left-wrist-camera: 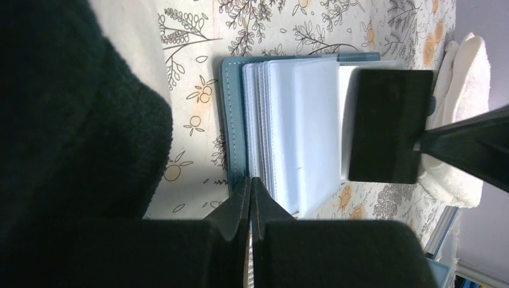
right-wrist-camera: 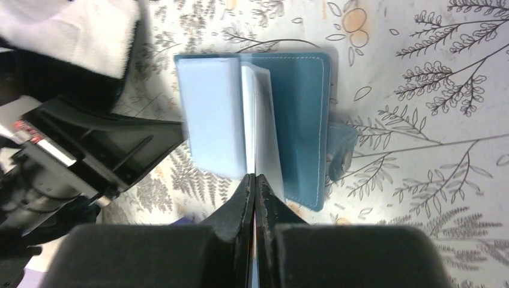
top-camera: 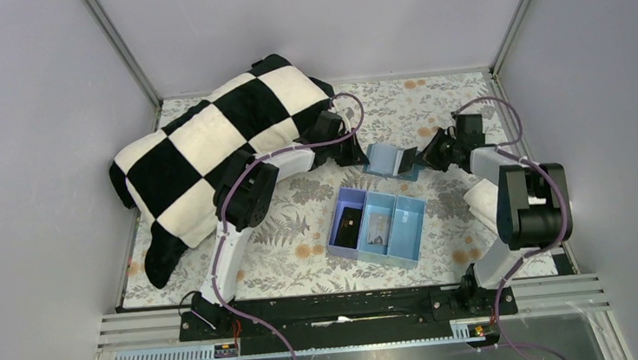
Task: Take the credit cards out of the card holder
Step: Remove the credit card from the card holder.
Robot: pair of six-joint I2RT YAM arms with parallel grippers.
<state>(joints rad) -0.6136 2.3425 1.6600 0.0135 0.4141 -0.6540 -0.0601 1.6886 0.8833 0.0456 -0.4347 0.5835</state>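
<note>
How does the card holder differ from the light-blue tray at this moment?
The card holder is darker teal; the tray is pale blue. The card holder is smaller than the tray. The card holder is open with pale sleeves fanned, pinched by the shut left gripper; the tray lies flat, three open compartments, no gripper touching it. Both are blue and rectangular.

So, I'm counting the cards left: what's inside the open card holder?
Inside the card holder, between its blue covers, a fan of pale leaves shows. Whether each is a card or an empty sleeve cannot be told; the black card in the right gripper covers some in the left wrist view.
</note>
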